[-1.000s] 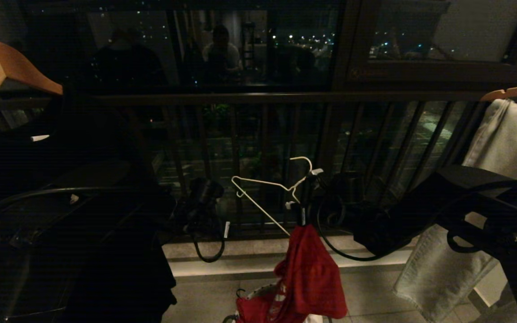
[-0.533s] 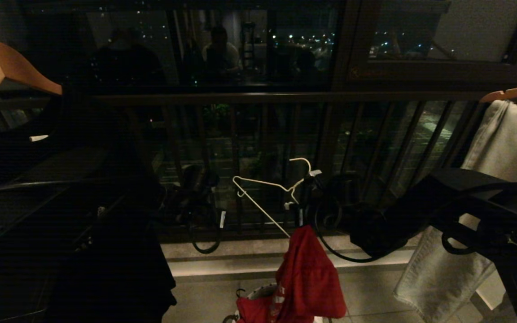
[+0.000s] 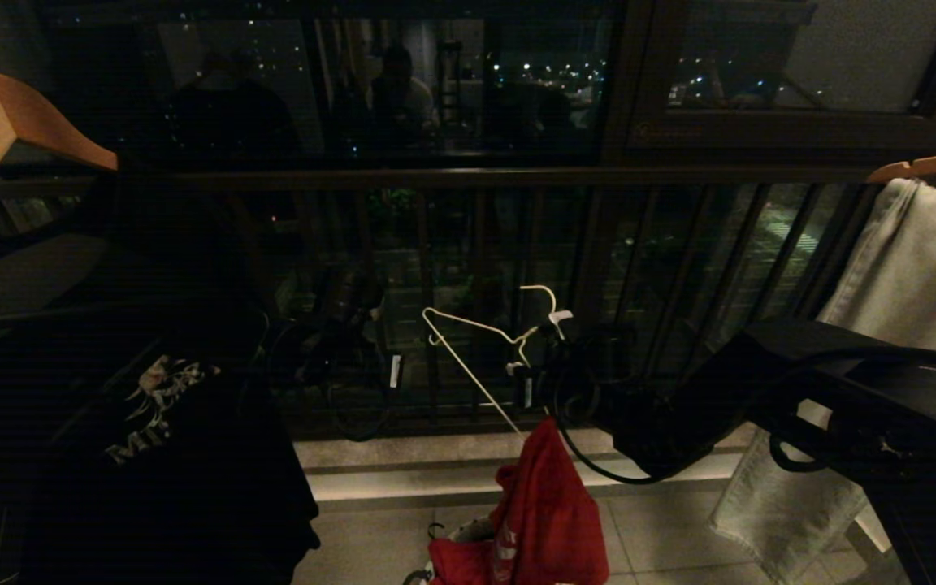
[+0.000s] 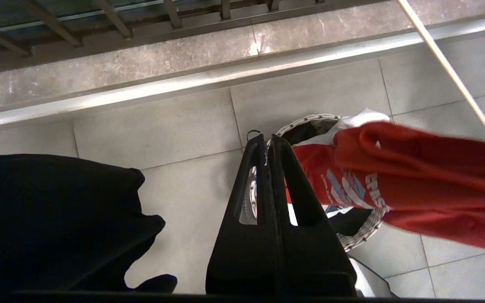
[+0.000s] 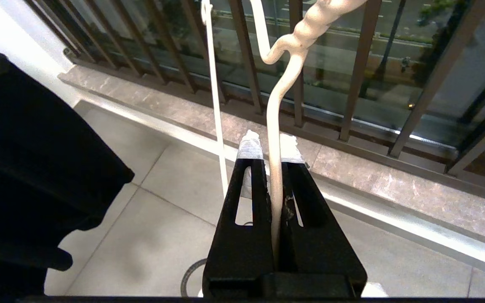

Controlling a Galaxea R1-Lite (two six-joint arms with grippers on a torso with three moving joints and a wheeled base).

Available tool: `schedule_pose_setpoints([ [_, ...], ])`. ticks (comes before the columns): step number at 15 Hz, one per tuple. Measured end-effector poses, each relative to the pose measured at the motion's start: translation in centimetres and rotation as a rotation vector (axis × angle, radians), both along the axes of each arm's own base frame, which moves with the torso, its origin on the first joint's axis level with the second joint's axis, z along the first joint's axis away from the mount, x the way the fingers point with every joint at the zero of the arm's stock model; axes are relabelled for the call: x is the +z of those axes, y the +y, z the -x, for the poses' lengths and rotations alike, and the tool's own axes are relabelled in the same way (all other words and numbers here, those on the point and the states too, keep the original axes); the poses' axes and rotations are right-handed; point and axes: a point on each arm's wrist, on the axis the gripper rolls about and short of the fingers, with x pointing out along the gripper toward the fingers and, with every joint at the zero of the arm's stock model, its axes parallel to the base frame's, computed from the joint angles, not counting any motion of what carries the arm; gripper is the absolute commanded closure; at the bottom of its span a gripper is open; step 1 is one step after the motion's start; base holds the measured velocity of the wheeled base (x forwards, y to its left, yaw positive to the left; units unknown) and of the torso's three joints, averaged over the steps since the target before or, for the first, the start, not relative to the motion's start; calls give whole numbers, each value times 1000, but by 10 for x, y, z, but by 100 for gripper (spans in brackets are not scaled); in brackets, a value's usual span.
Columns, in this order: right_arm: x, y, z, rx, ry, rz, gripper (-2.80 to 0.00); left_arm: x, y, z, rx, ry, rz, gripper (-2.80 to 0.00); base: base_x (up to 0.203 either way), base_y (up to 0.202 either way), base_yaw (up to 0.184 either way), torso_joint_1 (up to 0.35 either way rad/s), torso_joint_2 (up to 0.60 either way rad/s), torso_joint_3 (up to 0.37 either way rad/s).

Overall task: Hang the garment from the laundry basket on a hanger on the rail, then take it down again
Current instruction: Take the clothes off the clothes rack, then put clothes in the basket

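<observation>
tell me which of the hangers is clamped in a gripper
The thin cream-white wire hanger: the right gripper is shut on its wire below the twisted neck. The thick wooden hanger, upper left in the head view, is held by no gripper.

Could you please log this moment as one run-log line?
right end effector: shut on hanger | left end effector: shut, empty | garment: draped from hanger over laundry basket
</observation>
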Motion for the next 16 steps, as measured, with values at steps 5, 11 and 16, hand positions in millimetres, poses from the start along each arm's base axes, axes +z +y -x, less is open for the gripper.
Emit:
schedule_pose_setpoints([
  [5, 0, 7, -10, -52, -33, -2, 0, 6, 1, 2, -1, -16, 4, 0, 0, 0, 0, 0, 0, 0],
  [11, 1, 27, -14, -68, -70, -11, 0, 12, 2, 4, 0, -30, 7, 0, 0, 0, 0, 0, 0, 0],
  [16, 5, 30, -14, -91, -75, -33, 0, 16, 3, 7, -1, -37, 9, 0, 0, 0, 0, 0, 0, 0],
])
